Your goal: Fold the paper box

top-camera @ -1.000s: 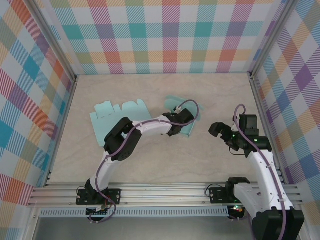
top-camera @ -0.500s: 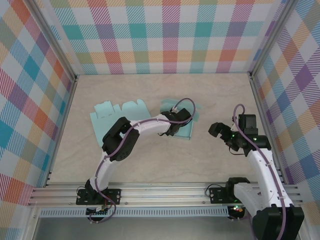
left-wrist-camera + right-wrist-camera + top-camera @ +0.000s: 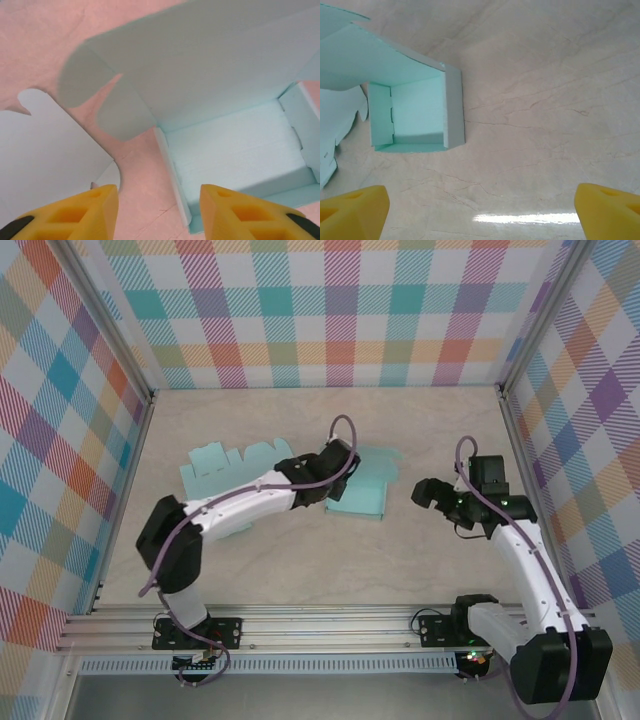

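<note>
Half-formed teal paper box (image 3: 358, 490) sits on the bench just right of the flat cut sheet (image 3: 225, 465). Left claw (image 3: 159, 202) is part-open and empty at the sheet's right edge. Right claw (image 3: 480, 205) is wide and empty. The card is light, thin and probably creases easily, so pinch a flap edge.

One paper box (image 3: 362, 496), one flat blank (image 3: 212, 468)

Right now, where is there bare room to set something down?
Bare: the far strip between back wall and box, and the near stretch between box and front rail. Crowded: mid-left, where the left arm crosses the flat sheet.
</note>
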`<state>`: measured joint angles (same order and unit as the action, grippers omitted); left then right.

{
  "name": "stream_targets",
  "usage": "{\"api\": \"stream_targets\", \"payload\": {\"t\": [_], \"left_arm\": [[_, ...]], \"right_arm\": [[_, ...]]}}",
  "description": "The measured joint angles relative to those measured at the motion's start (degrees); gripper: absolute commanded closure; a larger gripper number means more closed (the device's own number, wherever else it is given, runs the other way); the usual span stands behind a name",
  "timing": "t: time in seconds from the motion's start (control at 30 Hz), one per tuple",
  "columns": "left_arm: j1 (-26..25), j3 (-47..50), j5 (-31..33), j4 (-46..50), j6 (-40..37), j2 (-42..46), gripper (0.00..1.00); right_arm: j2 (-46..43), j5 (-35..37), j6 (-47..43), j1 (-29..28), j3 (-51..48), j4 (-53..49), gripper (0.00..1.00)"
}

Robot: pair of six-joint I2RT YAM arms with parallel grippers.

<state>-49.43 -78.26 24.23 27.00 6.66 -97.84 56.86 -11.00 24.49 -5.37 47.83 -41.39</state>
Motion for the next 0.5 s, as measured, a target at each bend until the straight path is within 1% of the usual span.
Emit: {"api": "stream_targets", "payload": {"t": [0.07,0.17,0.3,0.37,0.5], "left_arm": [[2.3,4.6,-2.1,-4.0,-1.9,3.8,0.46],[8.4,11.2,-7.0,-11.8,-4.4,7.7,0.46],[17.1,16.3,-15.7,-20.9,-8.3,8.0,0.46],[18.6,17.1,-19.0,-24.2,-10.8,7.0,0.46],[19.1,17.1,-25.4,-30.5,-13.4,3.4,0.47]], "right_arm": [[1.5,0.7,-1.1,-1.7,1.3,0.9,0.07],[4.3,1.3,-2.9,-3.6,2.8,3.2,0.11],[9.2,1.4,-5.2,-4.9,5.3,5.8,0.18],[11.8,1.4,-6.4,-5.6,7.0,6.9,0.22],[17.0,1.4,-8.9,-6.9,10.8,9.1,0.25]]}}
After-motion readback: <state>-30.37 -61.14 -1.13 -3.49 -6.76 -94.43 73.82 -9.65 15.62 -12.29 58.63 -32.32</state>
